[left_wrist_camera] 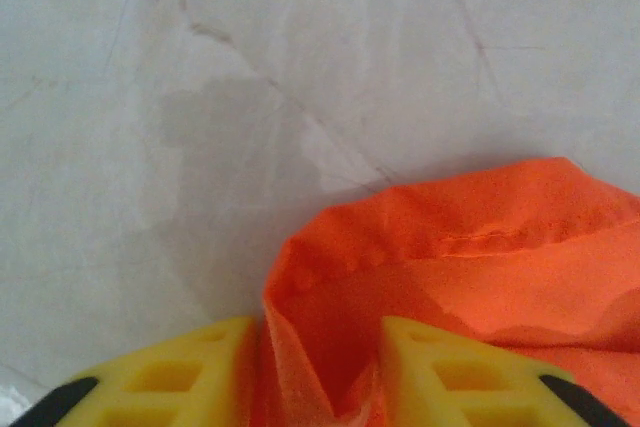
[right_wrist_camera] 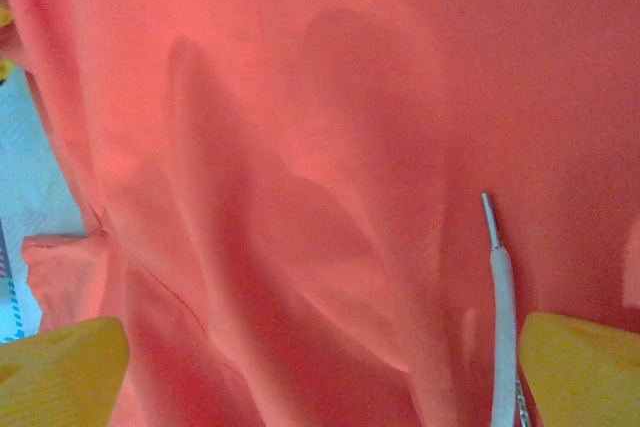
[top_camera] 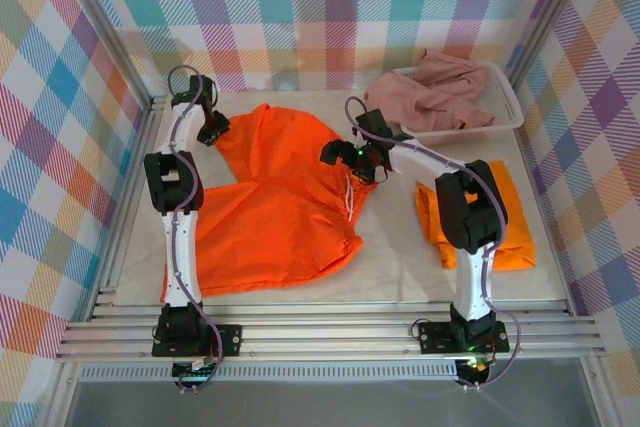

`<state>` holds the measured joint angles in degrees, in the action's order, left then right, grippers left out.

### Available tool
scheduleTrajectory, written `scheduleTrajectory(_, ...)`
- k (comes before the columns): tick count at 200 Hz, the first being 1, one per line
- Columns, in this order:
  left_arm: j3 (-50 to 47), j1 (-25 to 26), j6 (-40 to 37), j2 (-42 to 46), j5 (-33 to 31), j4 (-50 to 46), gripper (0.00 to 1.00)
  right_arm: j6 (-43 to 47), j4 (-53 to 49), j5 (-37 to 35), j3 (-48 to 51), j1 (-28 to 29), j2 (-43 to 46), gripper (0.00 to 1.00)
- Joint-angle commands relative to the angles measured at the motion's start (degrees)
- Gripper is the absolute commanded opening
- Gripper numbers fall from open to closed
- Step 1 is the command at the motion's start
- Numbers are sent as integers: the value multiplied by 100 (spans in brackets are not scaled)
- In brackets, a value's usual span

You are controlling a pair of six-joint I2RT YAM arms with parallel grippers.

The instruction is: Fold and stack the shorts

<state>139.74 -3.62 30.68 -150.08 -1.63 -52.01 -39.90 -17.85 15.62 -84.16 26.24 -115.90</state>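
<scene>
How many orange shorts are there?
2. The spread bright orange cloth shorts cover the table's middle; the folded orange shorts lie under the right arm. More might hide under the pink cloth in the white mesh basket.

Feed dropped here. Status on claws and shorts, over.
Left claw around edge of spread orange shorts. Right claw open over them. Nothing blocking.

I see bright orange cloth shorts (top_camera: 270, 207) on the pale grey, faintly veined desk (top_camera: 400, 267), with a white drawstring (right_wrist_camera: 503, 297). A second orange pair (top_camera: 515, 237) matches. Dusty pink shorts (top_camera: 435, 97) lie in a white mesh basket (top_camera: 512, 107). The walls (top_camera: 60, 147) are pastel plaid. My left tool (left_wrist_camera: 320, 372) has yellow fingers (left_wrist_camera: 190, 372).
</scene>
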Motion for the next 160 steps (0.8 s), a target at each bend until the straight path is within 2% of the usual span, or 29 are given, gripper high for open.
scheduleTrajectory(1,183,19,4,117,-139,-285,22,-58,-47,21,-272,-70,-195,99)
scheduleTrajectory(28,-242,-15,-57,752,-417,-241,9,-48,-206,-83,-536,-123,-479,100)
scheduleTrajectory(64,-2483,-275,213,2324,-497,788,0,148,-1026,-436,-1406,-226,-1097,100)
scheduleTrajectory(95,-4271,-561,457,3478,-502,1568,0,106,-1397,-517,-1908,-380,-1505,100)
scheduleTrajectory(119,-5459,-765,715,3979,-317,2140,1,120,-1679,-643,-2279,-467,-1753,99)
scheduleTrajectory(144,-6444,-965,966,4269,-55,2697,7,144,-1914,-796,-2508,-567,-1826,100)
scheduleTrajectory(160,-6820,-1050,985,4376,239,3046,18,162,-1970,-798,-2591,-603,-1806,100)
